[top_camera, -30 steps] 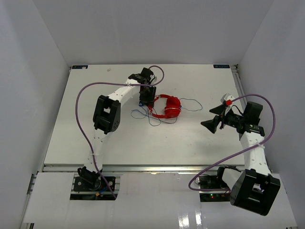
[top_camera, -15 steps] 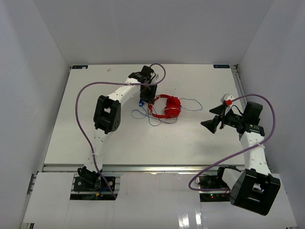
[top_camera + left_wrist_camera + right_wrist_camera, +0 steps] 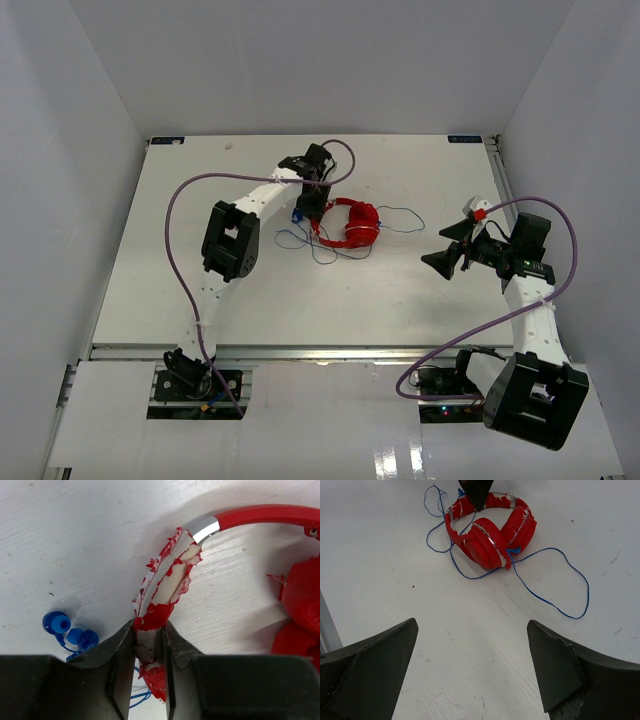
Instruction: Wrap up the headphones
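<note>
Headphones point(image 3: 352, 222), small and red, lie on the white tabletop point(image 3: 180, 270) near its far middle. We see two padded red cups side by side and a headband whose red skin is peeling off white padding. The thin blue cable point(image 3: 555, 587) loops loosely around them, its blue earbuds point(image 3: 60, 624) just beside the band. Our left fingers point(image 3: 117, 650) pinch the band. Our right fingers point(image 3: 370, 665) hang spread wide, well apart from the headphones.

The left claw point(image 3: 149, 632) pinches the flaking red-and-white band of the headphones point(image 3: 172, 575). Left of the claw, two blue earbuds lie on the white bench point(image 3: 75, 535); right of it sit red cups point(image 3: 300, 605).
</note>
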{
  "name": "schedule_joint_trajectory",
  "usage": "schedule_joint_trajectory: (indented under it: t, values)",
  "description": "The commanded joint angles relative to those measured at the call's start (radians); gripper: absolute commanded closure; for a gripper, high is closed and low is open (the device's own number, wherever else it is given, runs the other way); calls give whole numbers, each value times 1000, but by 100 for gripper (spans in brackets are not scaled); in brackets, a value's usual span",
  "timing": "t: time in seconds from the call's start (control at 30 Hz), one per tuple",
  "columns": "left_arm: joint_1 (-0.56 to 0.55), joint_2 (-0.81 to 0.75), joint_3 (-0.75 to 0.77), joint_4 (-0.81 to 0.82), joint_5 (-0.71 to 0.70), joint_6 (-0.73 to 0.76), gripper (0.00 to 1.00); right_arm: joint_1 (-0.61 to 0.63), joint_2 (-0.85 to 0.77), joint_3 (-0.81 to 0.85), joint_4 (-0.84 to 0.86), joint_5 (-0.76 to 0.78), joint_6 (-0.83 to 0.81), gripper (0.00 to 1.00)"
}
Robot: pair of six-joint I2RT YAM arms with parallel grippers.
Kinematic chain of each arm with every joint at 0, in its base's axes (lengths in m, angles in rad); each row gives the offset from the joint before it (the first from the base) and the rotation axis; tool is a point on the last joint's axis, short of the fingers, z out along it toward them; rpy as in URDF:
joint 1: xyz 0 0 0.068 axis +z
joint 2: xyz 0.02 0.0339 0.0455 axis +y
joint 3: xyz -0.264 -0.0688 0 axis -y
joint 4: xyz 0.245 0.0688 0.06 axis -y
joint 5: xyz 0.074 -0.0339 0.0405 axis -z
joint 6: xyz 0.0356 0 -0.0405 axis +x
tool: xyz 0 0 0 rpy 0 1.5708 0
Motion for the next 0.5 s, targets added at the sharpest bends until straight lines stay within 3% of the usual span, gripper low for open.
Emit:
schedule_joint_trajectory:
  t: [0.0,0.2,0.33,0.47]
  values:
    - [-18,25,4,-44,-62,-4,67,-6,4,3,-4,-17,-14,4]
    - [-32,18,-11,-55,-77,-15,78,-6,5,5,-5,-16,-15,4]
    - [-34,12,-2,-72,-98,-36,99,-12,5,4,-8,-17,-16,4]
    - [-34,-59,63,-73,-111,-71,100,-28,2,-1,-12,-35,-23,4]
